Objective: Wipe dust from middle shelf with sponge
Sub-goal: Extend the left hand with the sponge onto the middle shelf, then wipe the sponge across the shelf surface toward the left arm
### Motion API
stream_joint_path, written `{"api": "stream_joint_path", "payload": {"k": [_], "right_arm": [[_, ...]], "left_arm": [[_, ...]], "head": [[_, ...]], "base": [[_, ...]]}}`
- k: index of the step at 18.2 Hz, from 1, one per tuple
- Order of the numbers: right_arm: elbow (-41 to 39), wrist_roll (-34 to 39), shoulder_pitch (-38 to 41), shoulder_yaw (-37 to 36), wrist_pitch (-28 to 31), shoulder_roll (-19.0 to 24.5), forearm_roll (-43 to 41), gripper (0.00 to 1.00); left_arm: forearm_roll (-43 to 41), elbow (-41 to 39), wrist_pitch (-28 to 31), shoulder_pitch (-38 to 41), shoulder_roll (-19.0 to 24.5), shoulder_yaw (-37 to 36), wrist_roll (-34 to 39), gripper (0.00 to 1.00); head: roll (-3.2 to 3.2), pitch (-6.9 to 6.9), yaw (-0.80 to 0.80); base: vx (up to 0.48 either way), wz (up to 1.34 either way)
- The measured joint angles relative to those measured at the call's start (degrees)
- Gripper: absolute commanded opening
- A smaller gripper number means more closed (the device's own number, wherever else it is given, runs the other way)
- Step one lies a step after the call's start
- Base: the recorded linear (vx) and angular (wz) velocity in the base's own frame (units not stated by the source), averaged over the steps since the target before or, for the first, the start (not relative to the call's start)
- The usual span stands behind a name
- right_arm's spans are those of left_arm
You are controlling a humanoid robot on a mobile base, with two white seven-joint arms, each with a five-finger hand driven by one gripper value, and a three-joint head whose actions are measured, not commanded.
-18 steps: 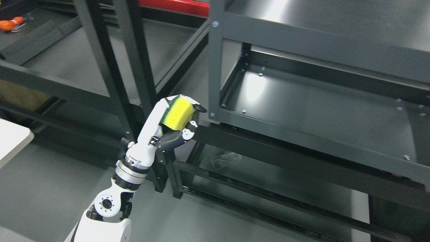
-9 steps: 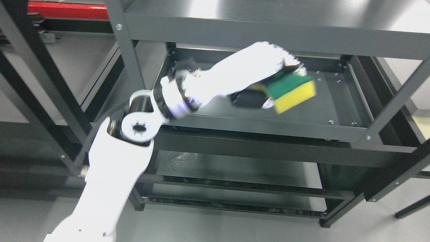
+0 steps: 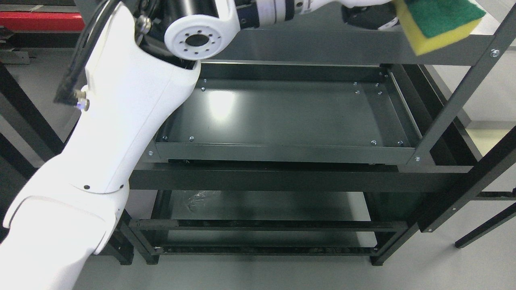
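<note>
The left hand [image 3: 365, 10] and the top of the sponge [image 3: 441, 22] are cut off by the upper edge, hiding the fingers, while the white forearm [image 3: 121, 112] covers the middle shelf's [image 3: 282, 153] left end.

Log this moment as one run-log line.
left hand: grips sponge | sponge: at top edge, level with upper shelf | middle shelf: not touched | right hand: not in view
</note>
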Motion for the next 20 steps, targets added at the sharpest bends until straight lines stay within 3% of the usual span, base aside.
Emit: {"api": "stream_joint_path", "payload": {"k": [10,20], "right_arm": [[0.0,-0.3,0.0,0.0,0.1,0.0,0.0,1.00],[0.0,-0.3,0.0,0.0,0.2,0.0,0.0,1.00]], "left_arm": [[-8.5,11.1,-1.0,-5.4,0.0,-9.3,4.9,0.06],[-10.4,13.9,-8.4,-2.6,0.0,-9.7,1.2,0.05]], "head": [[0.00,-0.01,0.00],[0.00,-0.02,0.00]], "base": [[0.004,-0.03],[0.000,0.00]]}}
